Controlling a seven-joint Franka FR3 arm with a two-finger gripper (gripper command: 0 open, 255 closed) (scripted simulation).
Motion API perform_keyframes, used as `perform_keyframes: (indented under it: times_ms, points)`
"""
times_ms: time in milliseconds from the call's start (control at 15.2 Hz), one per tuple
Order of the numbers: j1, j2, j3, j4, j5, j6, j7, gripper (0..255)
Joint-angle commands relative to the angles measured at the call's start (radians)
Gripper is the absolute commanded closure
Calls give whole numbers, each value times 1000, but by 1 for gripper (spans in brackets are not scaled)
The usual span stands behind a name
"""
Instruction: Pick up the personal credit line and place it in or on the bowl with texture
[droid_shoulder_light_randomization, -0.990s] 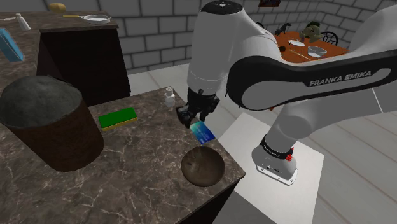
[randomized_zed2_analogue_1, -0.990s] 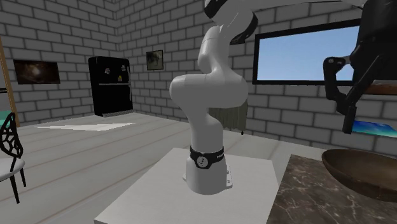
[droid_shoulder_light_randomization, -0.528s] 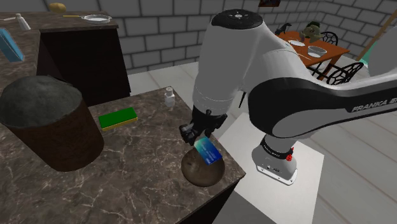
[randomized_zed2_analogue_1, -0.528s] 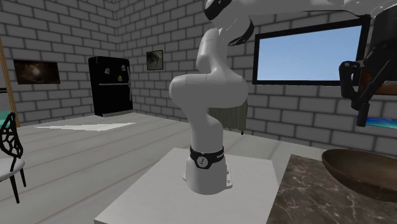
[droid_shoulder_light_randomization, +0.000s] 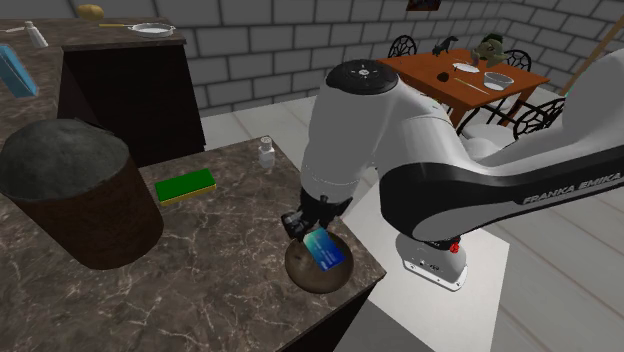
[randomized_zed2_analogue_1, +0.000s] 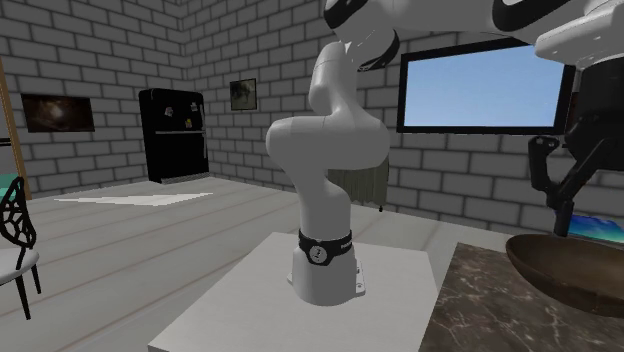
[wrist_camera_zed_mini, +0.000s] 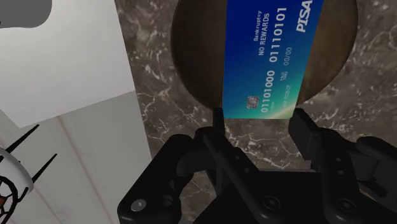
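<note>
On the shoulder view's left, the marble worktop (droid_shoulder_light_randomization: 230, 260) carries a big dark tub (droid_shoulder_light_randomization: 75, 200) and a green sponge (droid_shoulder_light_randomization: 186, 185). Further right, the pincer (droid_shoulder_light_randomization: 305, 225) clamps a blue credit card (droid_shoulder_light_randomization: 325, 250), tilted over the brown bowl (droid_shoulder_light_randomization: 315, 272). The wrist view adds the card's print, "NO REWARDS".
</note>
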Motion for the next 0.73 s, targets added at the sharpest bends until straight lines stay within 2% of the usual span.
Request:
perform_keyframes:
  times_ms: [0,264,660]
  points:
    - [-4,11,18,-16,7,29,2,255]
    - [-15,41,63,-54,24,100,9,255]
    - [-15,40,63,-54,24,100,8,255]
